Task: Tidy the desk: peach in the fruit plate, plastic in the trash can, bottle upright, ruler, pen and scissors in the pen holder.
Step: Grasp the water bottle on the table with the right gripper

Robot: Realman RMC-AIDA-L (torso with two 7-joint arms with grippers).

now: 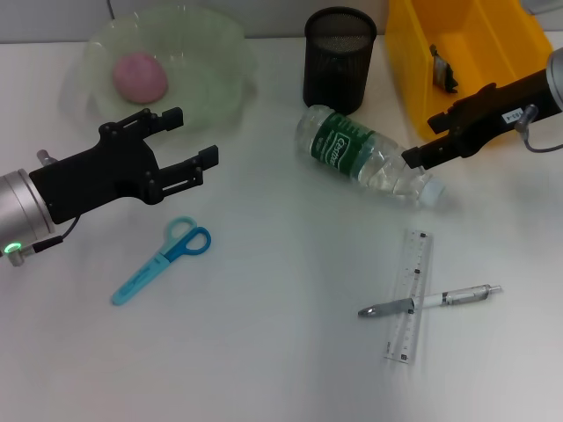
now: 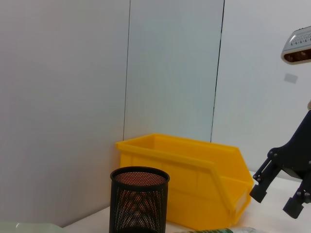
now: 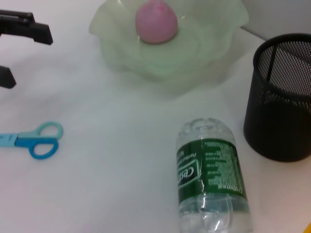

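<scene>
Both grippers empty: right gripper (image 1: pixel 420 158) fingers nearly fully open beside bottle (image 1: pixel 365 156) neck, left gripper (image 1: pixel 192 141) wide.

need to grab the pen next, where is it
In the head view the pen lies on the desk at front right, crosswise over the ruler, nearer than the fallen bottle.

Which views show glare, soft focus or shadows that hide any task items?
Head view: even, bright light washes the desk pale; the ruler is faint but readable, shadows weak. Left wrist view: mostly blank wall, pen holder sharp. Right wrist view: soft focus on the bottle, whose cap end is cropped; the peach is slightly blurred.
</scene>
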